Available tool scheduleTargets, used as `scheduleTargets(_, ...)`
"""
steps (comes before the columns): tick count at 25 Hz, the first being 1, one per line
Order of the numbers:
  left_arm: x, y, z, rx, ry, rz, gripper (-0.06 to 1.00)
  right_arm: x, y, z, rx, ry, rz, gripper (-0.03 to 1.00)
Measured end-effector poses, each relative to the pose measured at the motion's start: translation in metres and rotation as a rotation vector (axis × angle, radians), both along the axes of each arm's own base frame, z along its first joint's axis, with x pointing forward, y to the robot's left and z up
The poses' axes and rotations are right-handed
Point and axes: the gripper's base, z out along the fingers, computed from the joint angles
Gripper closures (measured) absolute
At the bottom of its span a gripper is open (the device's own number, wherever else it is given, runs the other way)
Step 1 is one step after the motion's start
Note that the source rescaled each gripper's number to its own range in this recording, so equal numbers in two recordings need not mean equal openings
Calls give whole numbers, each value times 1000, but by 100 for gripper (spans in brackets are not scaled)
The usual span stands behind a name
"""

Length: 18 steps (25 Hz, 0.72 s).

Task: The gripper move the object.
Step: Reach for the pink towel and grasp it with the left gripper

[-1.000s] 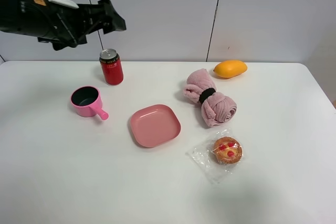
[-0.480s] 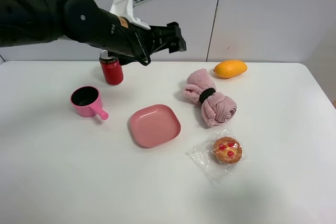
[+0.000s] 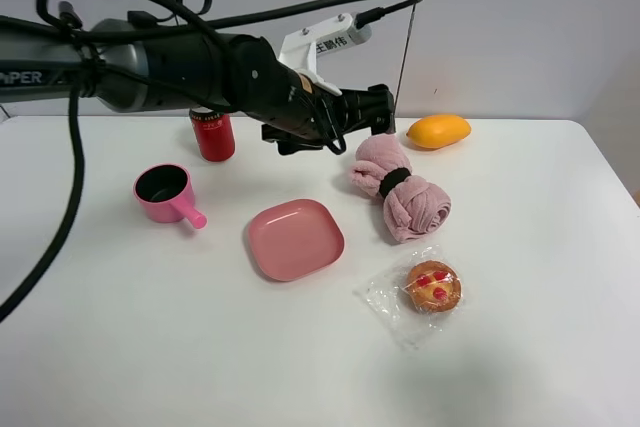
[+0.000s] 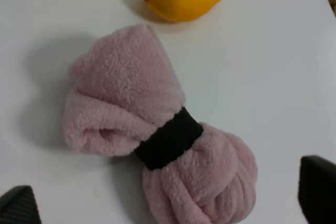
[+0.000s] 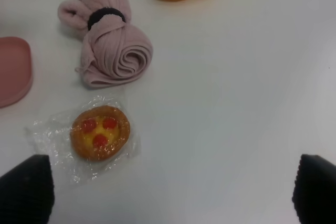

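Dusty-pink rolled towel [image 3: 398,187], soft and fleecy, cinched at the middle by a black band [image 4: 169,139]. One end bunched in loose folds, the other wound into a tight spiral (clearest in the right wrist view). Lies flat on the white bench [image 3: 540,347], slanted, just right of the pink square plate [image 3: 295,238] with a strip of bare bench between them.

Left hand [image 3: 380,112] open, both dark fingertips spread wide at the edges of its own wrist view with the towel between them. Hovers right of and behind the plate, near the towel's folded end, not touching it. Right hand [image 5: 170,188] open as well, fingertips far apart over bare bench; out of sight in the high view.

Half a second ago: left hand higher and more nearly straight behind the plate. A second ago: far off behind and left of the plate, beyond the red can [image 3: 212,134]. Now reaches lower and further right, the thick dark arm [image 3: 190,72] stretching across in front of the can. Towel, plate and the rest unmoved.

Yellow mango [image 3: 438,131] further behind and right of the plate, close to the towel's folded end. Wrapped pastry [image 3: 432,287] right of and in front of the plate, close to the spiral end. Pink cup [image 3: 165,192] well left of the plate. Wide bare bench right of the plate past the towel, out to the right edge, and more across the whole front.
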Motion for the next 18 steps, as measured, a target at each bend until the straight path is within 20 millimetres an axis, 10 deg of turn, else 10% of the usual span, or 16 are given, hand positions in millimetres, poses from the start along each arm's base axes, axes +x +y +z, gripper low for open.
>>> scheduleTargets(18, 9, -65, -45, -36, 149, 9, -6, 0, 0, 0, 0, 0, 0, -3)
